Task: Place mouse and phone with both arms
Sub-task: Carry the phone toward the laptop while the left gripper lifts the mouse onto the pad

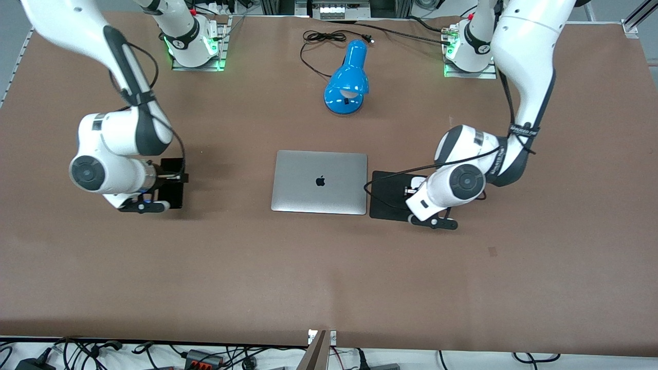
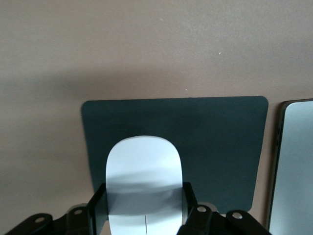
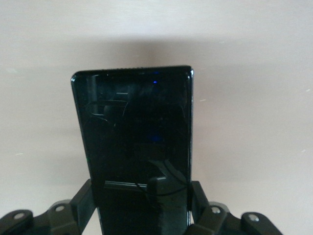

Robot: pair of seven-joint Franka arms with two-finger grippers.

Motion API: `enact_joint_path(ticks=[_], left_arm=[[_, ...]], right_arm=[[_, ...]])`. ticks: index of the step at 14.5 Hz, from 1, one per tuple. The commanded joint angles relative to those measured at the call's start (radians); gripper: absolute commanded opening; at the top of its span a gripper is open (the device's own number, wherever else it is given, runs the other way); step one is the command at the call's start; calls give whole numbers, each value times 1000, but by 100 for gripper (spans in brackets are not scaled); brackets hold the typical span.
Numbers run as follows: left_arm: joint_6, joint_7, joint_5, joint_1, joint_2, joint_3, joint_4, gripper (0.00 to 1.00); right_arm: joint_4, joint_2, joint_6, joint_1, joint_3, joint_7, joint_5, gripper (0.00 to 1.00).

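Observation:
The white mouse sits between my left gripper's fingers, which press on its two sides, low over the black mouse pad. In the front view the left gripper and the mouse are over the pad, beside the closed laptop. My right gripper is shut on the black phone, low over bare table. In the front view the right gripper and the phone are toward the right arm's end of the table. I cannot tell whether either thing touches down.
A blue desk lamp lies farther from the front camera than the laptop, with its black cord coiled near the arm bases. The laptop's edge shows beside the mouse pad in the left wrist view.

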Motion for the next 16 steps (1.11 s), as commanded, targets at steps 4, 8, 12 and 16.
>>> enact_joint_path(ticks=[4, 8, 12, 16], left_arm=[[26, 7, 1, -11, 80, 5, 51, 55], [55, 1, 0, -31, 101, 5, 51, 55], [55, -1, 0, -31, 108, 5, 51, 63], [43, -2, 0, -29, 92, 4, 56, 100]], right_arm=[[5, 47, 75, 158, 3, 229, -1, 28], [5, 92, 180, 252, 3, 393, 61, 28], [5, 121, 212, 286, 3, 406, 155, 28], [0, 168, 249, 290, 3, 426, 158, 28]])
